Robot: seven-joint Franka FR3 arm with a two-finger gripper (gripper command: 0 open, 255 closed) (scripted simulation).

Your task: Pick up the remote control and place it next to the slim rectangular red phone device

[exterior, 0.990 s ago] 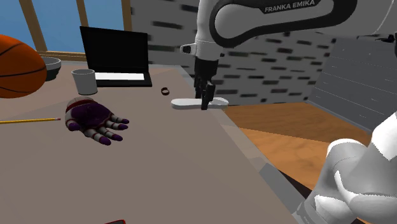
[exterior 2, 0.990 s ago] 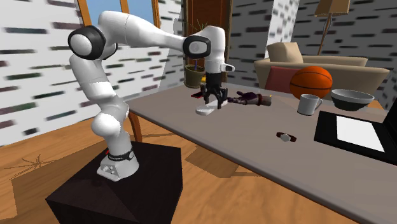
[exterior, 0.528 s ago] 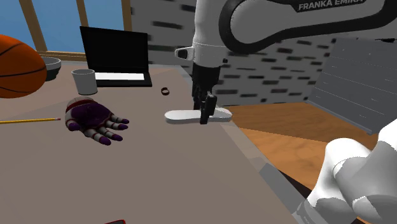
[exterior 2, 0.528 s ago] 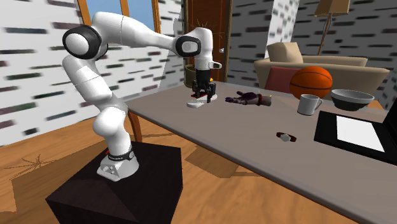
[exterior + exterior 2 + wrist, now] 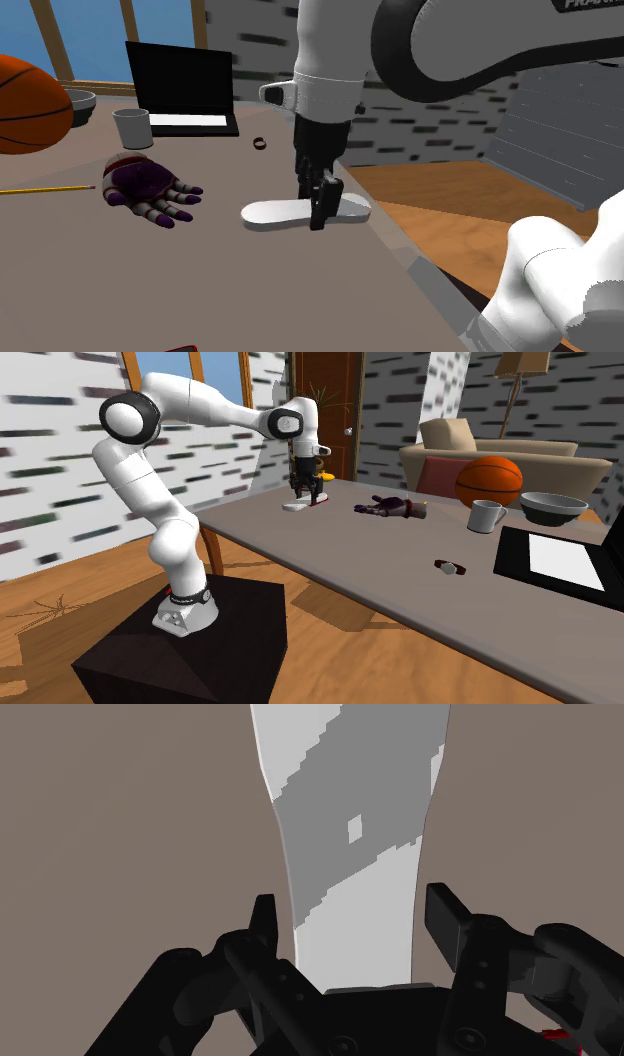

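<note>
- At the shoulder view's far left an orange basketball point(image 5: 28, 105) rests on the brown table point(image 5: 230, 290), with a grey bowl point(image 5: 80, 100) just behind it.
- A yellow pencil point(image 5: 45, 189) lies flat in front of the ball.
- A grey mug point(image 5: 131, 128) stands upright just beside an open black laptop point(image 5: 182, 85).
- Nearer the camera than the mug lies a purple glove point(image 5: 148, 190), its banded fingers pointing toward the shoulder view's right.
- A red sliver point(image 5: 180, 349) shows at the bottom edge; too little of it shows to tell what it is.
- A small dark ring point(image 5: 260, 143) sits to the right of the laptop, apart from it.
- The remote control point(image 5: 275, 213), drawn plain white, long and round-ended, lies level near the table's right edge, well apart from the glove. Whether it clears the tabletop I cannot tell.
- The gripper point(image 5: 318, 215) points straight down and pinches the remote across its width, right of its middle.
- In the wrist view the gripper point(image 5: 355, 904) has one black finger point(image 5: 264, 919) at each long side of the remote's point(image 5: 355, 824) narrow waist, clasping it.
- In the second exterior view the dark box stand point(image 5: 190, 652) sits on a wooden floor at the left. The gripper point(image 5: 303, 502) holds the remote point(image 5: 293, 509) over the table's far end. The glove point(image 5: 388, 507) lies farther right.
</note>
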